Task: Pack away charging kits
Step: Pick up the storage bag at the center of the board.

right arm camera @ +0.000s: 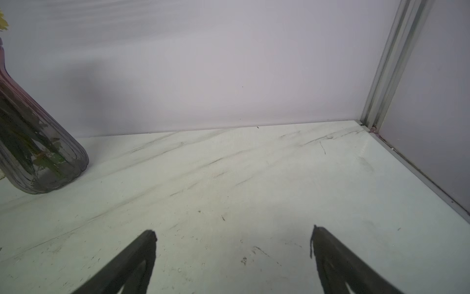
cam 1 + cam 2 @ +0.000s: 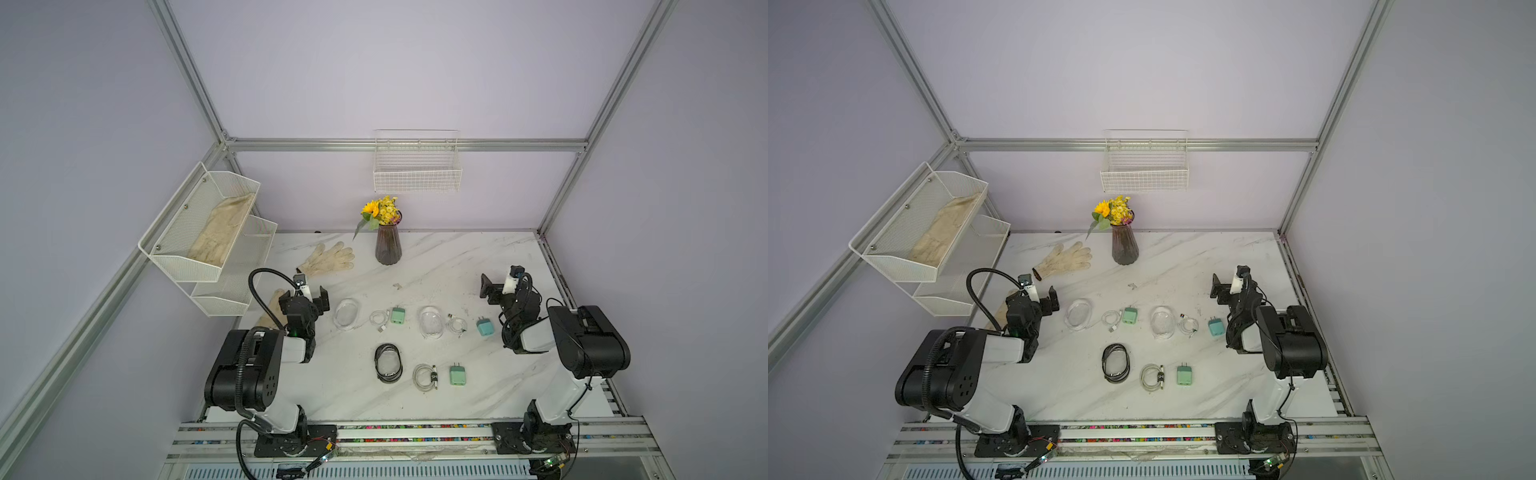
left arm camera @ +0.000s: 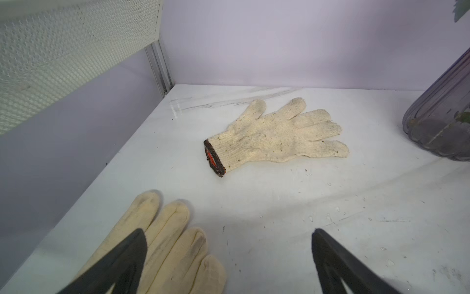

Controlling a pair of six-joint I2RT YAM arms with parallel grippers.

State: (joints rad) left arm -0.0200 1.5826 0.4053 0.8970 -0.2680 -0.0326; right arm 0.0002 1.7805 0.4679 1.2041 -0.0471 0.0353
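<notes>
Nothing is packed yet: three cases (image 2: 347,314), cables (image 2: 424,376) and plugs (image 2: 484,326) lie loose mid-table (image 2: 457,266), two sets in a row and one nearer the front edge. The left gripper (image 2: 305,299) and right gripper (image 2: 489,291) hover near the side edges, jaws wide and empty.

On the tabletop (image 2: 457,266), left kit (image 2: 397,315) and right kit (image 2: 431,323) share a row, third kit (image 2: 424,376) before them; vase (image 2: 387,247) behind, glove (image 2: 330,258) left of it.
</notes>
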